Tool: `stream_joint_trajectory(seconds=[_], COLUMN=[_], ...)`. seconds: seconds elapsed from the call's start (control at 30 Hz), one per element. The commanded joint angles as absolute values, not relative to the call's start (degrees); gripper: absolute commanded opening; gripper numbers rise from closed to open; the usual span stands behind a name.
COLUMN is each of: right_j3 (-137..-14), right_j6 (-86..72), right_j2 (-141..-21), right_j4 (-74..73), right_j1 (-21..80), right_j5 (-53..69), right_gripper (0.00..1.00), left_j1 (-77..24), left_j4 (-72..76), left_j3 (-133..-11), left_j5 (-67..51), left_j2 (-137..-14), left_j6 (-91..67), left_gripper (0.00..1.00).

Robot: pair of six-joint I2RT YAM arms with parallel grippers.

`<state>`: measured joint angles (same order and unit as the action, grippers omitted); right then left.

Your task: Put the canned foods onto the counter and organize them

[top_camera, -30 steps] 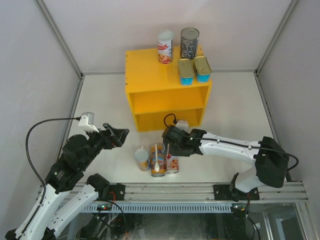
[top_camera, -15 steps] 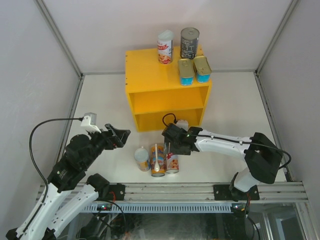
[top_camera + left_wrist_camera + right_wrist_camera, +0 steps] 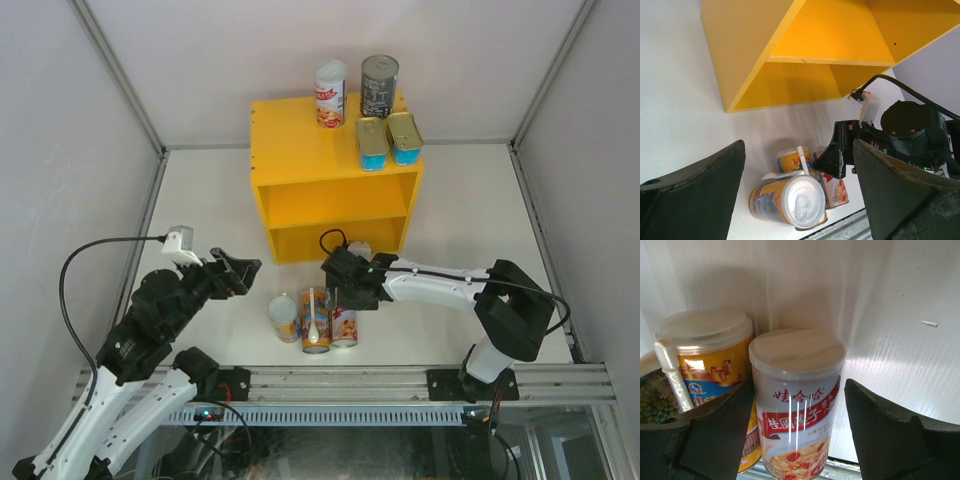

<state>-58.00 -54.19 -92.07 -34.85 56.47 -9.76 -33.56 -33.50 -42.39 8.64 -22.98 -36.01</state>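
Since the earlier frames the right arm's elbow has swung leftward. The right gripper [image 3: 799, 387] now brackets the near white-red can [image 3: 796, 405], fingers apart, one on each side; contact cannot be told. This can lies on its side on the bench [image 3: 460, 210] in front of the counter [image 3: 300, 150], just beside the spoon-bearing orange-blue can [image 3: 710, 365]. It has a pale lid and a red label band. The counter top carries the far white-red can [image 3: 330, 95], a dark grey can [image 3: 379, 87] and two teal tins [image 3: 372, 143]. The left gripper [image 3: 799, 145] hovers, fingers wide apart.

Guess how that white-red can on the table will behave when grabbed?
The white-red can lies on its side, so a sideways nudge could roll it. Its glossy label may be slippery. It looks rigid, so the fingers likely won't crush it.
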Motion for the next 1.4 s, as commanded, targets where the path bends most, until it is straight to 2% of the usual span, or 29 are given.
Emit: stream_joint_trajectory(seconds=[0.0, 0.27, 0.67, 1.03, 1.1, 1.27, 1.37], right_j3=[-58.36, -58.36, -55.62, -52.56, -52.57, -52.58, -52.57], right_j6=[-52.50, -51.91, -52.77, -52.41, -52.17, -51.64, -51.06], right_j2=[-93.18, -95.46, -96.07, -94.48, -94.02, -92.56, -91.33], right_j4=[-33.42, -33.17, -31.51, -29.18, -29.03, -29.72, -30.40], right_j1=[56.14, 56.28, 57.50, 59.14, 59.47, 60.30, 60.70], right_j5=[-8.85, -7.98, -8.07, -6.40, -6.80, -7.86, -9.29], right_gripper=[0.72, 0.70, 0.54, 0.25, 0.23, 0.00, 0.00], left_j1=[-33.23, -33.33, -33.24, -33.27, -33.24, -33.25, -33.22], left_j4=[-31.34, -31.14, -28.46, -25.91, -25.85, -25.81, -25.72], left_j3=[-41.33, -40.67, -40.29, -38.95, -38.85, -38.61, -38.04], left_j5=[8.84, 9.12, 11.00, 11.95, 11.87, 11.42, 11.81], left_j2=[-21.85, -21.84, -25.06, -26.08, -26.19, -25.98, -25.10], left_j6=[-36.57, -36.86, -36.00, -36.30, -36.30, -36.64, -37.06], left_gripper=[0.92, 0.92, 0.92, 0.92, 0.92, 0.92, 0.92])
